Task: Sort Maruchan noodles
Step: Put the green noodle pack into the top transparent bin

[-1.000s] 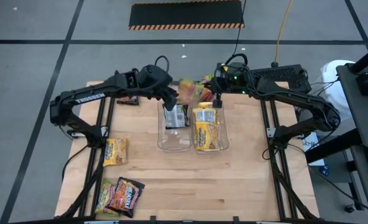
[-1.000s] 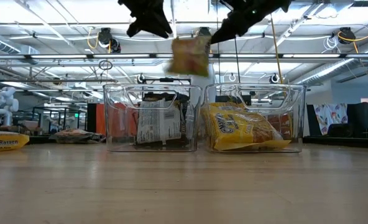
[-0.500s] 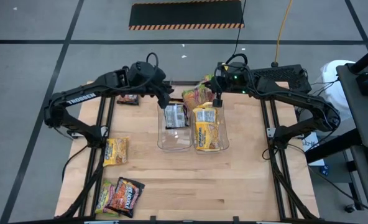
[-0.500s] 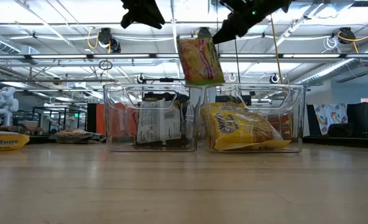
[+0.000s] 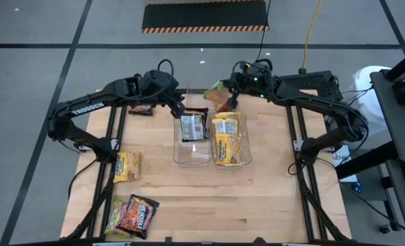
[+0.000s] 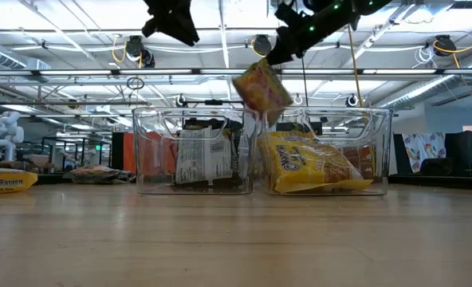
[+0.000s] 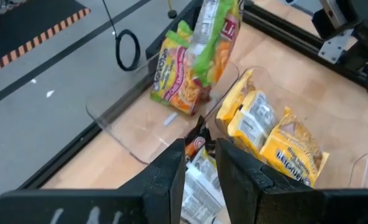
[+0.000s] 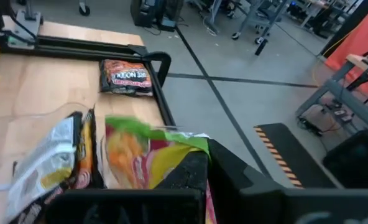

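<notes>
Wooden slatted table (image 5: 257,198), black-framed, on grey floor. Right gripper (image 5: 228,98): jaws closed on one pink-green plastic noodle packet (image 5: 218,96), hanging tilted above the far rim between two clear plastic bins (image 6: 324,119), long axis slanting downward in the low view. Left gripper (image 5: 180,109): jaws parted narrowly, holding nothing, above the far end of the left bin. Left bin: dark packets showing pale printed backs (image 5: 193,126). Right bin: yellow packets (image 5: 227,140). Loose packets: one yellow (image 5: 127,166), two dark, one green-pink, near the table's left edge.
</notes>
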Available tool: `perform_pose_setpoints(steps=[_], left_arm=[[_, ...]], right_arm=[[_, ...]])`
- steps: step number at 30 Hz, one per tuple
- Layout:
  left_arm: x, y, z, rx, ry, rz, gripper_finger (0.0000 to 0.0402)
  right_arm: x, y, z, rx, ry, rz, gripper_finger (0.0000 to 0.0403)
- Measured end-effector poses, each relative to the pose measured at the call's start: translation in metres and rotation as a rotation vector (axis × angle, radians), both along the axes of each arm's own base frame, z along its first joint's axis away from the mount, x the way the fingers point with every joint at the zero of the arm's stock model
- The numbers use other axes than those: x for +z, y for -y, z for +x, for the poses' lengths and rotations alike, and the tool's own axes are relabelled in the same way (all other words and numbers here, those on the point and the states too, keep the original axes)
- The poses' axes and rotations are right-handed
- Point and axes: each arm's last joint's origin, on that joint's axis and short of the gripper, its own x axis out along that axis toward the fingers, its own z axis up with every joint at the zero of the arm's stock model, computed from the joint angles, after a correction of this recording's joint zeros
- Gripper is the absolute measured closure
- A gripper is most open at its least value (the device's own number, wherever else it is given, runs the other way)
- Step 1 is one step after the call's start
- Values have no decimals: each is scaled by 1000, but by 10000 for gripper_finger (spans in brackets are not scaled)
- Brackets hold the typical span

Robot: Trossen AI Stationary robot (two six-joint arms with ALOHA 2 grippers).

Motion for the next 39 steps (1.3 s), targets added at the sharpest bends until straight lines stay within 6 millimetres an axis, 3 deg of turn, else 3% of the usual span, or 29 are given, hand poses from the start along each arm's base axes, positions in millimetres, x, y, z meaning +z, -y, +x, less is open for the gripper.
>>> perform_pose_setpoints(steps=[13,29,39], left_arm=[[4,4,-17,49,-54,15,306],[41,24,-84,67,20,107,306],[56,36,-121,55,86,163,306]], right_arm=[[-24,19,30,-132,133,75,403],[-11,17,32,-471,370,111,403],[-8,-3,40,-621,523,175,403]])
